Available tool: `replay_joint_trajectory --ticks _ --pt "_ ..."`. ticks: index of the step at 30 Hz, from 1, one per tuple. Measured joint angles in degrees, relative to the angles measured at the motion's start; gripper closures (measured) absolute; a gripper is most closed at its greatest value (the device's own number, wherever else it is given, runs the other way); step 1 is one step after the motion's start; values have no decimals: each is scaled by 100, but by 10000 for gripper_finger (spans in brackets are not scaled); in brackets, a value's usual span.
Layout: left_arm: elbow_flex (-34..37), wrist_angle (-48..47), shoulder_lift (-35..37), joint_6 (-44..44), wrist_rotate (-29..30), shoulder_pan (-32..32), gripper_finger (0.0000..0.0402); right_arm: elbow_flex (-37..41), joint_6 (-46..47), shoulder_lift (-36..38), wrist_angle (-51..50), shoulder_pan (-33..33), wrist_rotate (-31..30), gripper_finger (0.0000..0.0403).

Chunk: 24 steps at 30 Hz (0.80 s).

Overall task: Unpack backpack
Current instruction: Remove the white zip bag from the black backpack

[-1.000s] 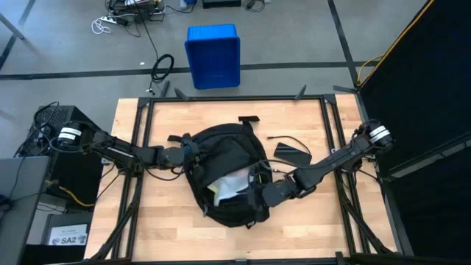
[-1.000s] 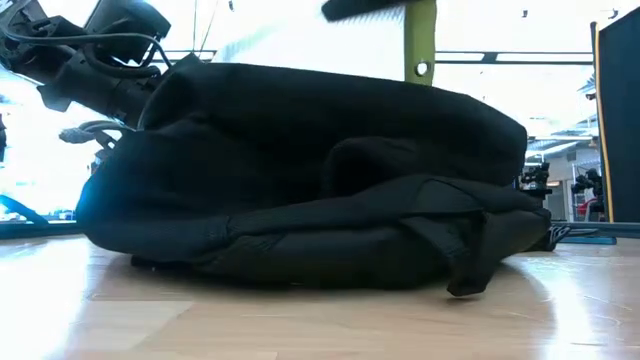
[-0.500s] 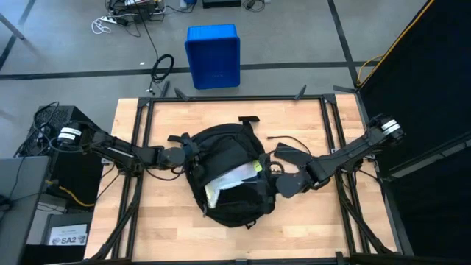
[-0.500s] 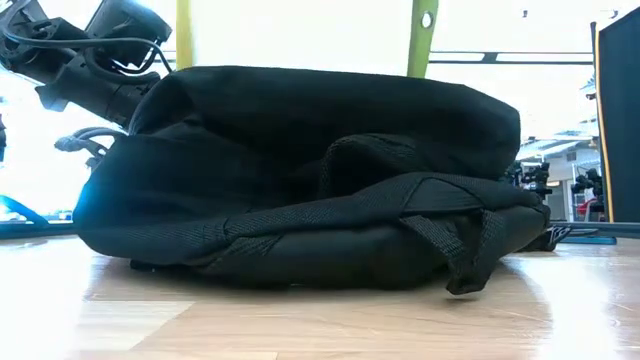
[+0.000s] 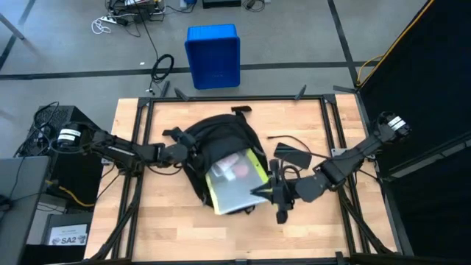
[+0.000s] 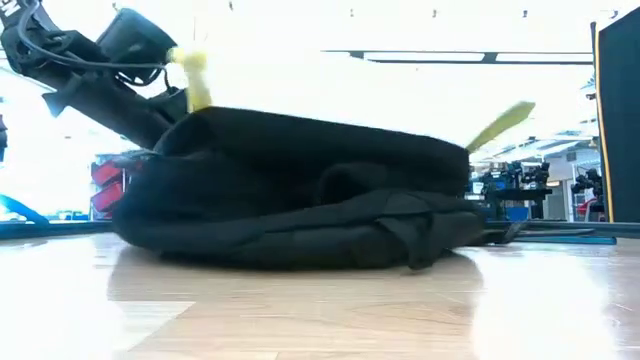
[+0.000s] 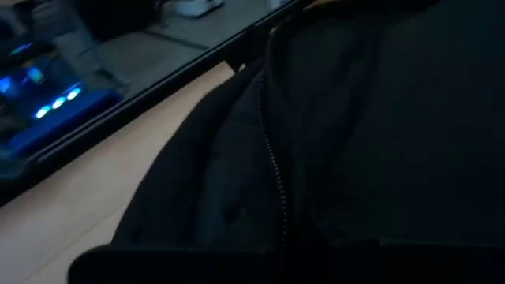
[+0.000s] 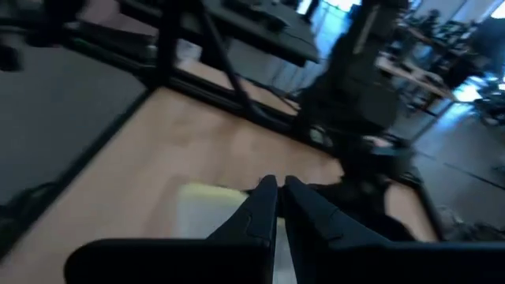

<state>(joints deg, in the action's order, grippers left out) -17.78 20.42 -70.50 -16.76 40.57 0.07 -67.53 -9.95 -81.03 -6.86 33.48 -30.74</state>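
My right claw (image 5: pixel 266 193) is pinched shut on the corner of a flat folder (image 5: pixel 237 182), pale with a yellow-green edge. The right wrist view shows my two fingers (image 8: pixel 264 197) closed together with the pale sheet right at their tips. The folder lies half out of the backpack (image 5: pixel 210 143), its far end still over the open mouth, its near end at my claw. I judge I hold the corner because it's clear of the fabric.

My left claw (image 5: pixel 179 152) is shut on the backpack's side, by the zip seam. Its wrist view is filled with black fabric and the zipper (image 7: pixel 274 170). I judge this grip is an anchor, so the bag doesn't slide across the bench (image 5: pixel 147 221) when the other claw drags things out.

The backpack sits mid-bench, between my two claws, lying flat and touching the left one, with the opening turned toward the right one. The low view shows it slumped, with yellow-green edges poking above it at both ends.

A dark flat thing (image 5: pixel 293 155) with a cord lies on the bench just beyond my right claw, apart from the bag. A blue bin (image 5: pixel 213 55) stands on the floor, well beyond the bench.

Step in hand: pulling the folder out. Risk: thin corner grip could slip, or the folder snags on the mouth.
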Motion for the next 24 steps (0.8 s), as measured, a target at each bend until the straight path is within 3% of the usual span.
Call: replay_joint_trajectory --ticks 7,11,17,24 --pt "0 7 0 -32 -129 47 402 20 518 -136 -321 1 159 402" --pt "2 122 0 -30 -272 36 402 93 408 -697 -368 -180 420 381" --pt "2 126 0 -30 -407 36 402 101 -104 -1744 -17 -295 412 288" --pt "2 140 0 -28 -473 34 402 98 -775 -2429 1222 -314 -308 164"
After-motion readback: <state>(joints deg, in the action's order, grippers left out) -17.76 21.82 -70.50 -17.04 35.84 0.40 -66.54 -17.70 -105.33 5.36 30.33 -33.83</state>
